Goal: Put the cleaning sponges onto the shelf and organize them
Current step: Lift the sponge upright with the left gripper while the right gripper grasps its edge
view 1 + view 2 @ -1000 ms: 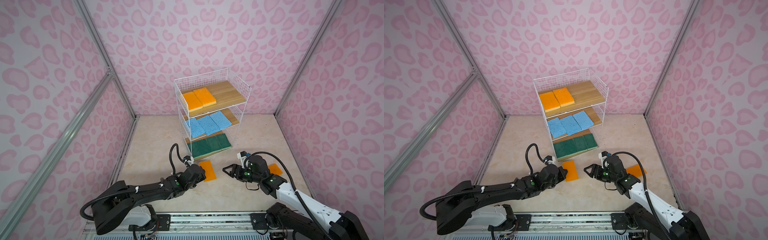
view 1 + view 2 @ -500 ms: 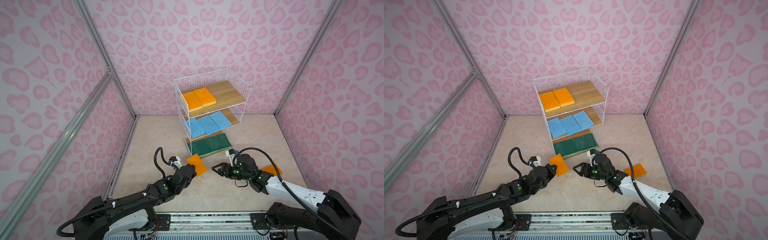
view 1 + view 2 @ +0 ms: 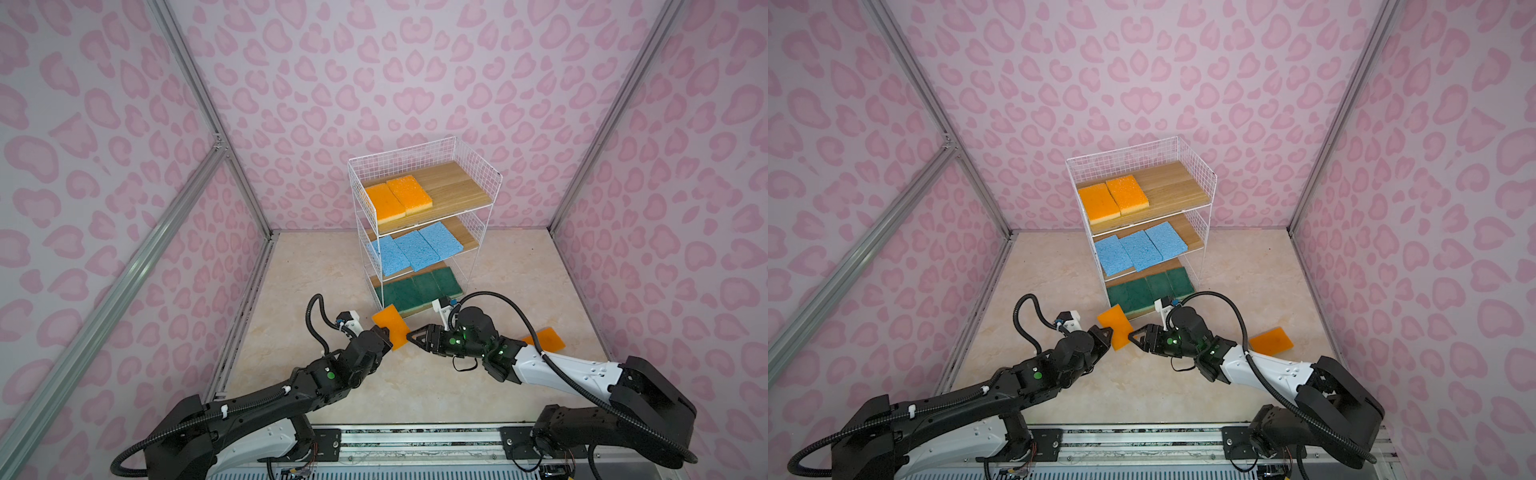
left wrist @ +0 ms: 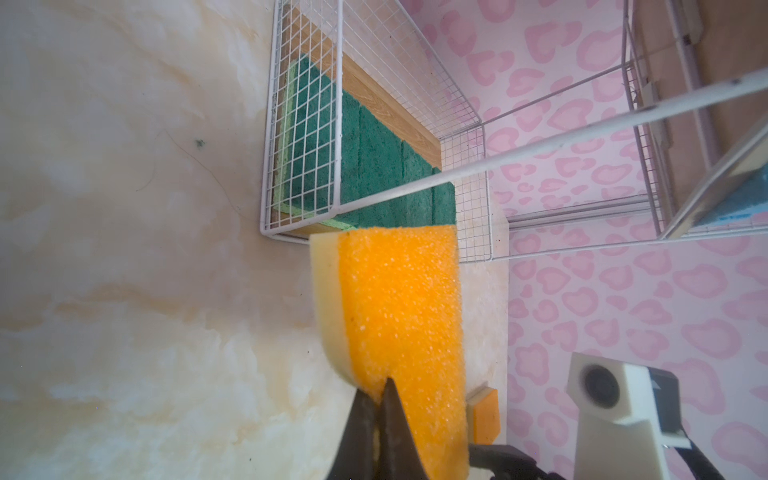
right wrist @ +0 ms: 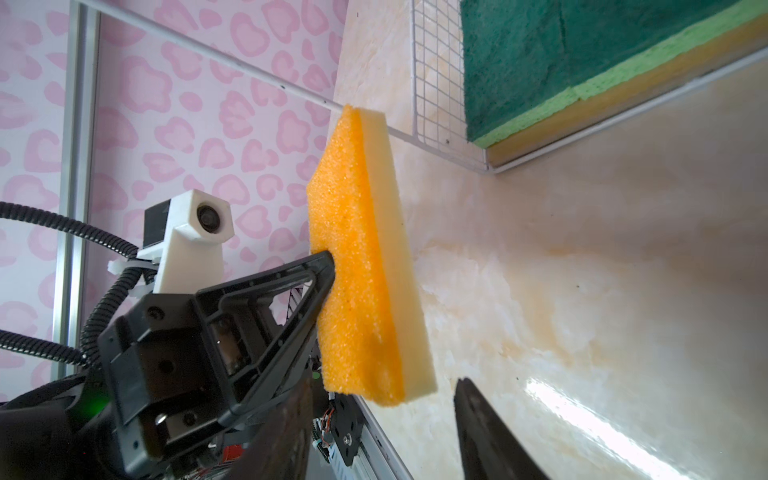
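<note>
Right gripper now nearer orange sponge

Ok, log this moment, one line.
left gripper: shut on orange sponge | right gripper: open beside it | shelf: nine sponges | table: second orange sponge

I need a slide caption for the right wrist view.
Left end effector holds an orange sponge beside the shelf with green sponges; right end effector open around the sponge's end.
</note>
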Robot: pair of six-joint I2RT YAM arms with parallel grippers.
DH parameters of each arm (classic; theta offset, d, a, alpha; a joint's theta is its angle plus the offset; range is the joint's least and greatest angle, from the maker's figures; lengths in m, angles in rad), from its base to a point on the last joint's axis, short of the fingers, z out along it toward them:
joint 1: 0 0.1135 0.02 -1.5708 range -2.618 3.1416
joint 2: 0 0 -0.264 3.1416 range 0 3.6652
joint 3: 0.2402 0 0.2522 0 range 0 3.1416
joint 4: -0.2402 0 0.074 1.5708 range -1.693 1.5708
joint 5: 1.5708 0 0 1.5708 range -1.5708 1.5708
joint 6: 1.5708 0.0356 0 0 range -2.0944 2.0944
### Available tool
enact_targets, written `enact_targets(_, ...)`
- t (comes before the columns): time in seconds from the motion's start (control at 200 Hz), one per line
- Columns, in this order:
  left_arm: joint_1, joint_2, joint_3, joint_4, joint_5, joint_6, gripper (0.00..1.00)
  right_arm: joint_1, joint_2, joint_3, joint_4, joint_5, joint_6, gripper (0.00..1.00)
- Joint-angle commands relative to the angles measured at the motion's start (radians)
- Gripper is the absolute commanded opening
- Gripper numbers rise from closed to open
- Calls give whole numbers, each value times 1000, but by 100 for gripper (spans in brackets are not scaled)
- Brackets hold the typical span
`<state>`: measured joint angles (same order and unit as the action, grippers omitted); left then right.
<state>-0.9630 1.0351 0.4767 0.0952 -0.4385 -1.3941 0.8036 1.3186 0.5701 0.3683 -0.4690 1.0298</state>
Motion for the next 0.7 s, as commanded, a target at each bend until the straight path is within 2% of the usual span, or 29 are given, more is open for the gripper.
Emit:
enact_targets(0.0,1,-3,11,-5,-15,-9,4,3,12,11,51,4,9,49)
enact_targets(0.49,3,-11,12,-4,5,13,5,4,15,23,44,11,7,3)
enact_targets(0.55,4,-14,17,4,14,40,19,5,9,31,25,13,-1,1)
enact_targets(0.63,4,-18,33,-12,23,77,55,2,-6,41,-1,16,-15,0)
enact_targets(0.695,4,-27,43,-35,21,101,72,-4,-23,48,-32,17,-30,0)
